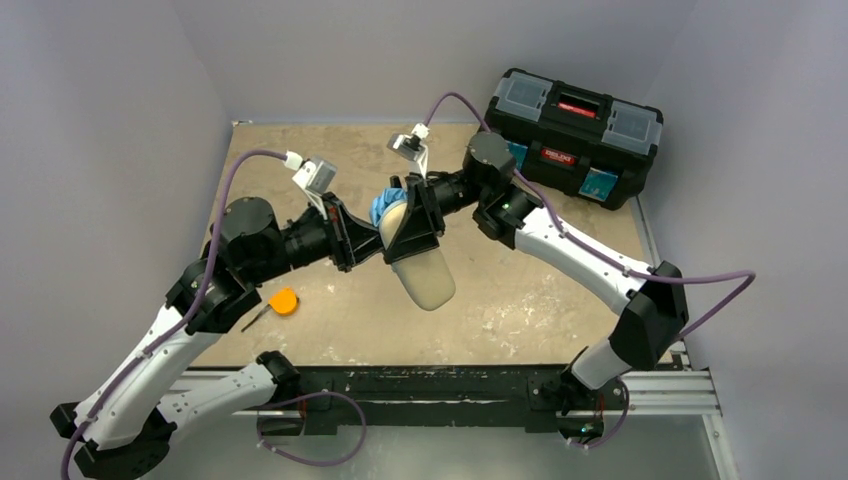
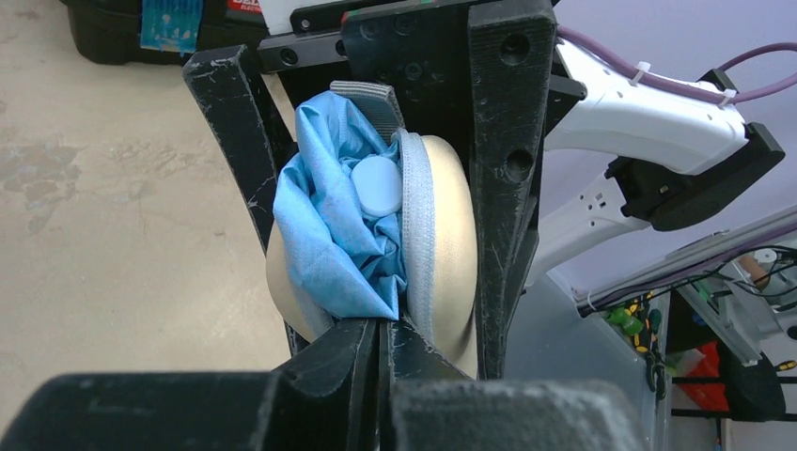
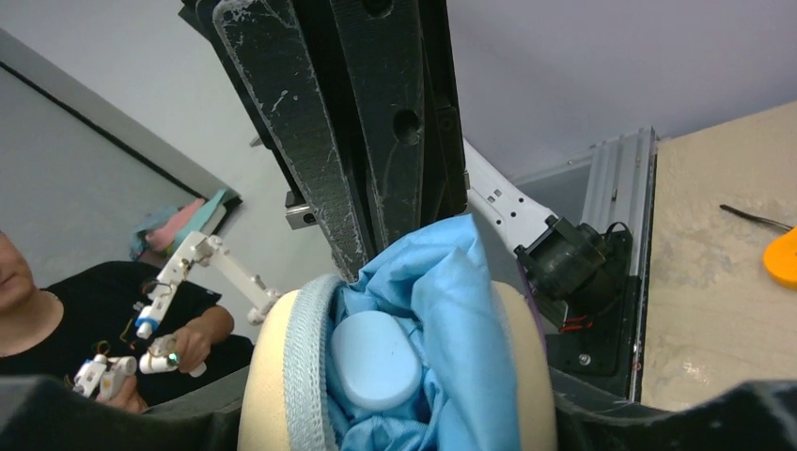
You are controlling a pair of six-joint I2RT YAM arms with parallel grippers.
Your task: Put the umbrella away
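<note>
Above the middle of the surface (image 1: 530,290), the case (image 1: 425,275) opens toward eleven o'clock, the right gripper (image 1: 412,245) clasping its sides wide while the left gripper (image 2: 383,343), fully closed, pinches its rim, probably to tuck in the bulging umbrella (image 2: 338,216).

You're looking at a light blue umbrella (image 2: 329,235) with a paler blue handle (image 2: 378,185). Your case (image 1: 425,280) is plain beige, edged by a grey ribbed band. The counter (image 1: 520,300) is mottled tan, the tape measure (image 1: 284,301) orange, the toolbox (image 1: 575,135) black with a red label, and the cables (image 1: 235,175) purple.
</note>
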